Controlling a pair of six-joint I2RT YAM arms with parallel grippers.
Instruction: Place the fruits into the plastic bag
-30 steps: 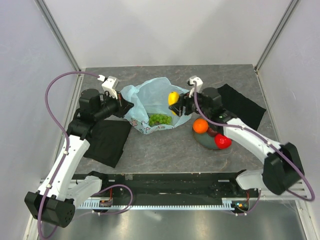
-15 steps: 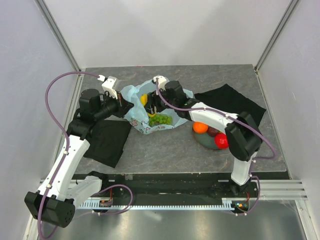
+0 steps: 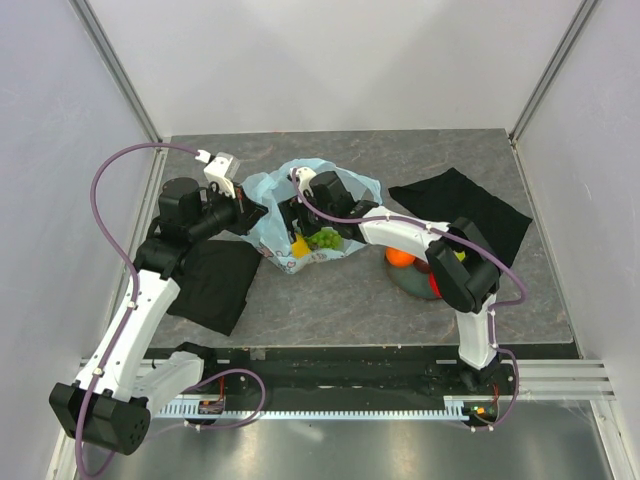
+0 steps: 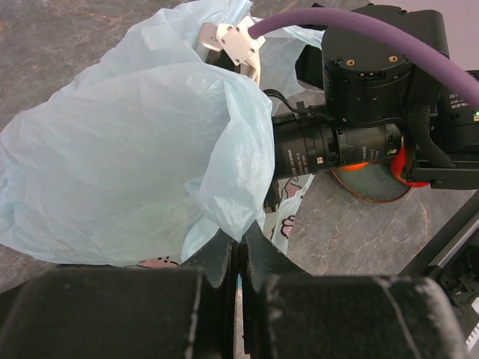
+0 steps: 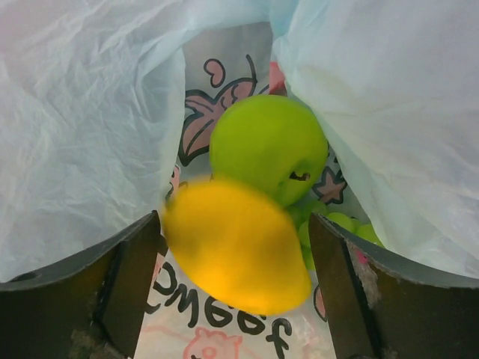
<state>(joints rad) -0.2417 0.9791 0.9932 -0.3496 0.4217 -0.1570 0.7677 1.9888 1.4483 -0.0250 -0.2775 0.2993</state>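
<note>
Your yellow fruit sits blurred inside the plastic bag. Its long axis slants from upper left to lower right in the right wrist view, just before the green apple and grape bunch. The right gripper has its jaws spread wide on either side of it, while the left gripper has its jaws pinched tight on the bag's rim above the counter.

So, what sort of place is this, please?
Probably a robot test cell in a lab: left arm and right arm bolted at the table's edge, plain white panels on metal posts around it, toy fruits and a plastic bag as props.
</note>
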